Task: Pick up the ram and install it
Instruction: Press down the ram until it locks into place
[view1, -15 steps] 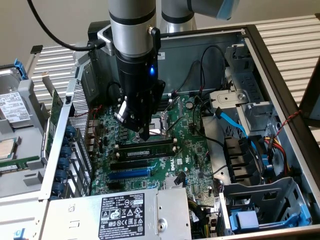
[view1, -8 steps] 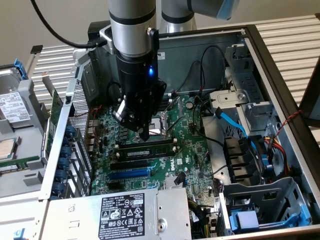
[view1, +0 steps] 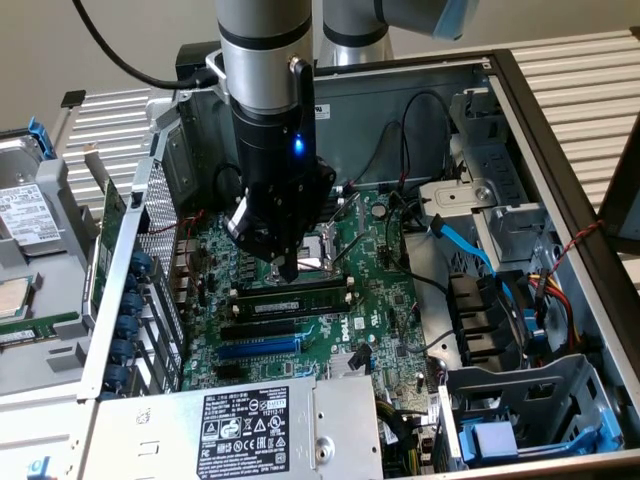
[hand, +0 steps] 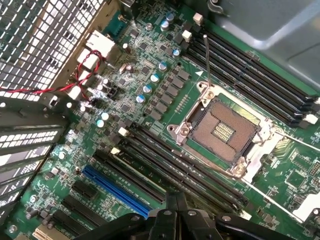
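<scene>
The ram (view1: 290, 297) is a dark-green stick with black chips. It stands on edge in a black memory slot on the motherboard (view1: 385, 300), between white end clips, just in front of the CPU socket (view1: 312, 250). My gripper (view1: 288, 270) hangs straight down over the stick's middle, its tips a little above or on the top edge; I cannot tell which. The fingers are shut, with nothing between them. In the wrist view the gripper (hand: 176, 202) is shut over the bank of black memory slots (hand: 185, 170) beside the CPU socket (hand: 223, 131).
A long blue slot (view1: 258, 349) lies in front of the memory slots. The power supply (view1: 250, 425) sits at the case's front, drive cages and blue cables (view1: 465, 245) on the exterior view's right. Outside the case, on the exterior view's left, lies another green stick (view1: 35, 330).
</scene>
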